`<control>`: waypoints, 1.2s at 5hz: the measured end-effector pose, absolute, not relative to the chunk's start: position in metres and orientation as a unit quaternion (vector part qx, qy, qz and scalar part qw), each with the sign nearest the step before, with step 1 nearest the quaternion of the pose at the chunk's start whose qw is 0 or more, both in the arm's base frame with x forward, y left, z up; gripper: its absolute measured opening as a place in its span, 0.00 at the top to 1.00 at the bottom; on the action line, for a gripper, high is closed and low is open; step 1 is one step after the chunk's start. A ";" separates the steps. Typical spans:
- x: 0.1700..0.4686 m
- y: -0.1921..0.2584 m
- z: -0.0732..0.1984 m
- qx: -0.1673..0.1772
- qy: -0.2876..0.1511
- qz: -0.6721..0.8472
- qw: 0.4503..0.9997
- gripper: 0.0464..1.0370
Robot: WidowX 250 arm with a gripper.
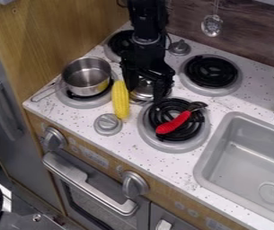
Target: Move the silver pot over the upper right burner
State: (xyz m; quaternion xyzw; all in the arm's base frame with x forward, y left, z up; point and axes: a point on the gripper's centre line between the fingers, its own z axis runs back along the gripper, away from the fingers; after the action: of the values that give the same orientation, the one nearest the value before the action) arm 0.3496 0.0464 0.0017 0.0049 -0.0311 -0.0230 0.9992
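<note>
Pot, silver and handled, sits on the lower left burner in the camera view, apart from the jaws, which hang over a silver piece mid-stove. Whether they are open or closed on it, one cannot tell. The pot's move seems yet to begin; the next calls for reaching its rim, gripping and lifting it clear of the corn, toward the upper right burner. The gripper hides much of the silver piece, leaving its shape unclear.

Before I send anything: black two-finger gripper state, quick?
Gripper: open, fingers apart at the round, shiny silver metal object; whether they touch it can't be told.
</note>
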 end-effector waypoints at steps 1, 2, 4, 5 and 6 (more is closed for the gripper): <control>0.344 0.046 -0.010 0.002 -0.012 -0.022 1.000 0.04; 0.349 0.057 -0.007 0.008 -0.012 -0.018 1.000 0.04; 0.365 0.099 0.011 0.033 -0.041 0.013 0.999 0.04; 0.369 0.121 0.007 0.033 -0.042 0.025 0.998 0.04; 0.367 0.140 -0.007 0.029 -0.023 0.044 0.998 0.04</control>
State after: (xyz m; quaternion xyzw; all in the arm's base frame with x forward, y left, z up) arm 0.3672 0.1397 -0.0069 0.0294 -0.0233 0.0438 0.9983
